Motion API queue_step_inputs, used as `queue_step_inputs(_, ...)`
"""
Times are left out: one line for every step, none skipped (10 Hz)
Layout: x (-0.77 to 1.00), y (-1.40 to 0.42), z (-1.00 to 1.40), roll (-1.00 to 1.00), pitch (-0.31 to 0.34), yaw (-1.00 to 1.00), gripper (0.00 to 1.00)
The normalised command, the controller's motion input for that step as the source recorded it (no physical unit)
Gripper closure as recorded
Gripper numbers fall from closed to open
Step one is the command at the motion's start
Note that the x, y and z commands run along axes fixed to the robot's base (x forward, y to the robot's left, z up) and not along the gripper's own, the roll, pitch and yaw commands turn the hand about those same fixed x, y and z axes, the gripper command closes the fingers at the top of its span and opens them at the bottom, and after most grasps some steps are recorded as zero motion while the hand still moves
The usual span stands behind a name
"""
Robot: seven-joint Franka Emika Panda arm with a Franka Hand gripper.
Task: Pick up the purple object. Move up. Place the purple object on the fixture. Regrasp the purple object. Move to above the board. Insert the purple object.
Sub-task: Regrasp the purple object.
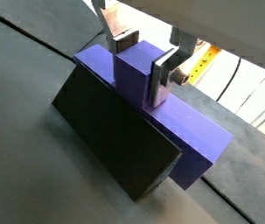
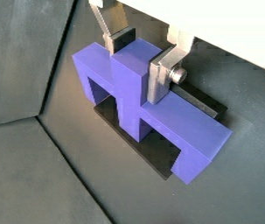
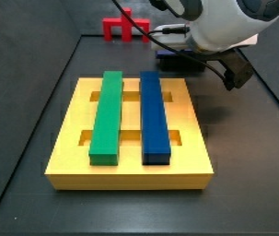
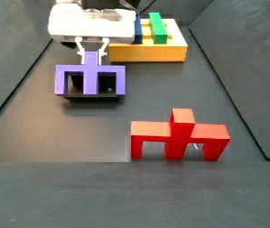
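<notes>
With the purple E-shaped plastic block [image 2: 141, 105] resting on the dark L-shaped fixture [image 1: 114, 140], the tool [image 2: 141, 51] clenches its central stem, apparently regrasping it; lifting toward the yellow board [image 3: 133, 157] comes next.

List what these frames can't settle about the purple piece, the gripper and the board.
- Purple object: in a side view almost wholly hidden behind the arm's white housing.
- Gripper: fingers straddle the purple stem in both wrist views; pad contact is not resolvable.
- Fixture: its base plate is partly covered by the purple object.
- Yellow board: cut by the gripper.
</notes>
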Motion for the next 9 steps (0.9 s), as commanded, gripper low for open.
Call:
queue_step_inputs(0.0,0.0,0.0,0.0,0.0,0.0,1.0)
queue_step_inputs(0.0,0.0,0.0,0.0,0.0,0.0,1.0)
queue_step_inputs(0.0,0.0,0.0,0.0,0.0,0.0,1.0)
queue_step_inputs(0.0,0.0,0.0,0.0,0.0,0.0,1.0)
queue_step_inputs(0.0,0.0,0.0,0.0,0.0,0.0,1.0)
queue_step_inputs(0.0,0.0,0.0,0.0,0.0,0.0,1.0)
queue_step_inputs(0.0,0.0,0.0,0.0,0.0,0.0,1.0)
queue_step_inputs(0.0,0.0,0.0,0.0,0.0,0.0,1.0)
queue_step_inputs(0.0,0.0,0.0,0.0,0.0,0.0,1.0)
